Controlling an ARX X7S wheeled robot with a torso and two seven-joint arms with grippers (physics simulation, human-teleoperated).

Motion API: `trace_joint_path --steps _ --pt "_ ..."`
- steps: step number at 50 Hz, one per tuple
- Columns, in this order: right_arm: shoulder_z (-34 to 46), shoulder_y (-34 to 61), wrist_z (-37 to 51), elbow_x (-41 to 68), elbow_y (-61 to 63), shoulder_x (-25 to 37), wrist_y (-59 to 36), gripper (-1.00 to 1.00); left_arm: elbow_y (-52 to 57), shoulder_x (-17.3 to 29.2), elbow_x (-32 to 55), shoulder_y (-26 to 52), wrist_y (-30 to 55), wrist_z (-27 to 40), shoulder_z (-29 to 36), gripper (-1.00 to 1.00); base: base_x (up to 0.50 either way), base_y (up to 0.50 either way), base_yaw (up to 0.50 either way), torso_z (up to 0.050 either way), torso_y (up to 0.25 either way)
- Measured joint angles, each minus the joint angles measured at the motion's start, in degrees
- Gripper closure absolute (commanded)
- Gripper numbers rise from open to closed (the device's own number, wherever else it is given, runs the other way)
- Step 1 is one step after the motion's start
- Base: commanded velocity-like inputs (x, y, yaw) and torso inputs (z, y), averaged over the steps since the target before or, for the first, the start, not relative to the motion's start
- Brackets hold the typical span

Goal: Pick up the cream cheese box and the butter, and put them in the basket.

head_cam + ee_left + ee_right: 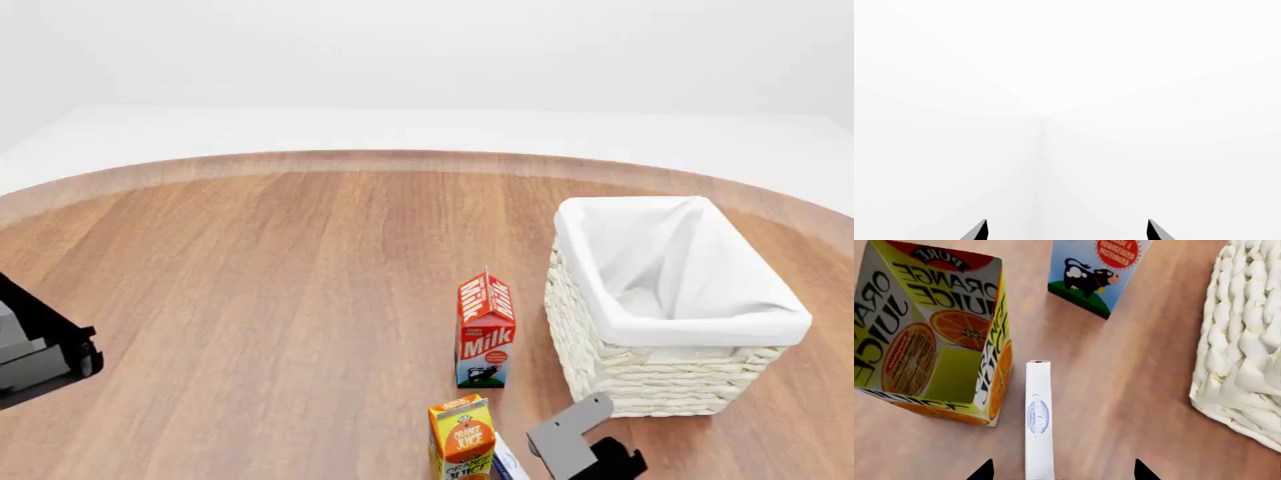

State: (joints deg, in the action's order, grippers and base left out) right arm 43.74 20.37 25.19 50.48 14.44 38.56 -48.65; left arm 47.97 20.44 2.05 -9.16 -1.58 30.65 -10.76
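White-and-blue cream cheese box: on edge on the wooden table, just beside orange juice carton; basket near.
Handling: likely light, stiff cardboard; best pinched across narrow faces.
Right gripper: fingers apart, straddling box.
Left gripper: fingers apart, empty.
Butter: not seen.
Writing: "PURE ORANGE JUICE"; "Milk" on milk carton.

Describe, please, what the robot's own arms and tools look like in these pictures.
In the head view, the left arm is a boxy black housing with a grey panel. The right arm shows a flat grey angular bracket on a black body. In each wrist view, the left tool and right tool appear only as two pointed tips, the right's black, the left's black with grey faces. No cables or markings are visible.
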Motion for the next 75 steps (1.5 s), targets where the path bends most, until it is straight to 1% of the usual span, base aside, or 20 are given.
trace_joint_path --steps 35,75 --pt "2.5 1.0 -0.9 -3.2 -2.7 -0.8 0.7 -1.0 -0.5 0.4 -0.4 -0.4 -0.6 0.5 0.6 -1.0 0.0 0.0 0.0 0.0 0.0" --pt "3.8 1.3 -1.7 -4.5 -5.3 -2.2 1.8 -1.0 -0.7 0.9 -0.4 -0.4 -0.5 1.0 1.1 -1.0 0.0 0.0 0.0 0.0 0.0"
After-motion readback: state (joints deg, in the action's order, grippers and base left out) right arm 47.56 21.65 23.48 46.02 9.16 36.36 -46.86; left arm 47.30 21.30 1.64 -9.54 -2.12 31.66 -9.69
